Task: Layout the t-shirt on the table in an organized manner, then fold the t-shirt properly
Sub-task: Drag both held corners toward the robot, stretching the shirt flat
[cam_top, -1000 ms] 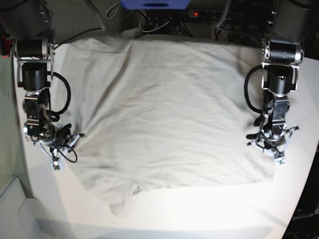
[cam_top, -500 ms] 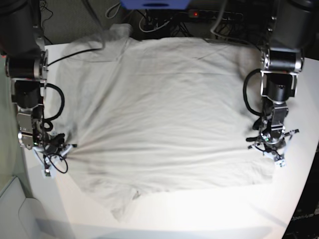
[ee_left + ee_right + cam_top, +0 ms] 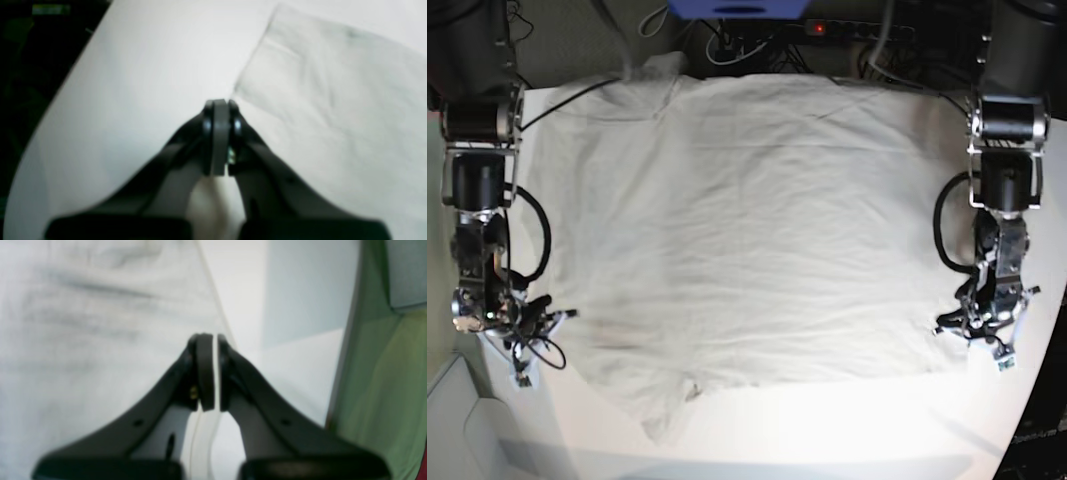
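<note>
A wide white bench (image 3: pixel 827 440) is filling the scene, with a tangle of cables and a power strip (image 3: pixel 827 30) sitting behind its far edge. The t-shirt (image 3: pixel 747 230) is lying spread nearly flat across the bench, covering most of it from the far edge down toward the near one, with one bunched corner hanging lower on the base view's left.

The shirt is looking soft, light and limp, with shallow wrinkles running through it; I judge it will be draping and sagging from any grip point rather than holding a shape, and it should be sliding easily on the smooth bench. The best places to be taking hold appear to be the side edges and corners, pinching both layers together so the cloth is moving as one sheet.

The left end effector (image 3: pixel 220 105) is sitting at the shirt's edge on the base view's right, its jaws pressed fully together. In the left wrist view the shirt's edge is lying right at the tips, but whether cloth is pinched between them I cannot tell. The right end effector (image 3: pixel 208 338) is raised above the bench at the opposite edge of the shirt, jaws nearly together with only a thin pale sliver between the pads (image 3: pixel 204 373); that sliver may be fabric, and the hem is running right up to the tips, yet the blur is keeping me from being sure
</note>
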### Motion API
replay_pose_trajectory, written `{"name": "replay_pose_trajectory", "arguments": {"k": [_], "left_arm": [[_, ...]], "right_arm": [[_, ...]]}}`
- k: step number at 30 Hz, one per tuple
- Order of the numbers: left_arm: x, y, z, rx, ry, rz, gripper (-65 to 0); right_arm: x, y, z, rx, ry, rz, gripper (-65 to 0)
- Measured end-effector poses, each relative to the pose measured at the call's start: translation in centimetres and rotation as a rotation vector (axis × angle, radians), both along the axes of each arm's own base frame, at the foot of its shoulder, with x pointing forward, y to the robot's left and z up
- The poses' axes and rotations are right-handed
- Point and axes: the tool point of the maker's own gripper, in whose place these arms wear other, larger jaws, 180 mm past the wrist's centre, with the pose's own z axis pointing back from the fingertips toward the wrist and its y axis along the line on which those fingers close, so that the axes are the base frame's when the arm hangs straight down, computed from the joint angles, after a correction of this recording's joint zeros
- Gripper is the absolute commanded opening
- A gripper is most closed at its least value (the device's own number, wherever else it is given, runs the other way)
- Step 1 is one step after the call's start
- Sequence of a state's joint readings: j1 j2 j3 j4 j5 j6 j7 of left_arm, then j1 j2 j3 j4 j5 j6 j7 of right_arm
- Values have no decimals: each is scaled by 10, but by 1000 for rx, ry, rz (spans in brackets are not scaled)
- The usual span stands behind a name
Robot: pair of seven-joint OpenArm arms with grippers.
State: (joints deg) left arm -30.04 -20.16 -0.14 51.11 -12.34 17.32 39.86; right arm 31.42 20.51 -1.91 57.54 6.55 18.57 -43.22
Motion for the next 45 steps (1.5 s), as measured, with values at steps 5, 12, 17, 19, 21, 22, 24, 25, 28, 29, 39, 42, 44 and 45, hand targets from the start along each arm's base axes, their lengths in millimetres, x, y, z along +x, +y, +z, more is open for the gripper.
{"name": "replay_pose_trajectory", "arguments": {"k": [5, 12, 17, 19, 21, 22, 24, 25, 28, 29, 39, 42, 44, 45], "left_arm": [[-45, -25, -31, -137, 33, 7, -650], [-68, -26, -53, -160, 63, 22, -650], [-63, -19, -59, -135, 33, 35, -650], [-59, -12, -61, -115, 19, 48, -650], [-55, -6, -63, -106, 24, 64, -650], [-52, -2, -64, -98, 16, 72, -650], [-49, 6, -66, -74, 0, 84, -650], [-48, 9, -67, -67, -4, 90, -650], [-42, 9, -65, -31, -4, 65, -650], [-38, 7, -64, -13, -1, 45, -650], [-22, -7, -57, -40, 25, 16, -650], [-21, -10, -56, -45, 21, 12, -650], [-21, -9, -55, -47, 25, 14, -650], [-20, -9, -54, -48, 26, 15, -650]], "right_arm": [[-39, 15, -20, -24, 19, 48, -617], [-57, 27, -32, -14, 26, 70, -617], [-60, 28, -57, 29, 36, 56, -617], [-61, 25, -67, 40, 35, 47, -617], [-55, 21, -69, 61, 22, 32, -617], [-50, 19, -69, 66, 19, 23, -617], [-42, 14, -71, 81, 8, 5, -617], [-37, 12, -71, 97, -4, -5, -617], [-28, 2, -73, 113, -21, -34, -617], [-25, -2, -72, 115, -24, -43, -617], [-6, -14, -67, 126, -37, -80, -617], [-5, -15, -62, 110, -16, -75, -617], [0, -19, -48, 78, -32, -60, -617], [3, -22, -39, 63, -50, -54, -617]]}}
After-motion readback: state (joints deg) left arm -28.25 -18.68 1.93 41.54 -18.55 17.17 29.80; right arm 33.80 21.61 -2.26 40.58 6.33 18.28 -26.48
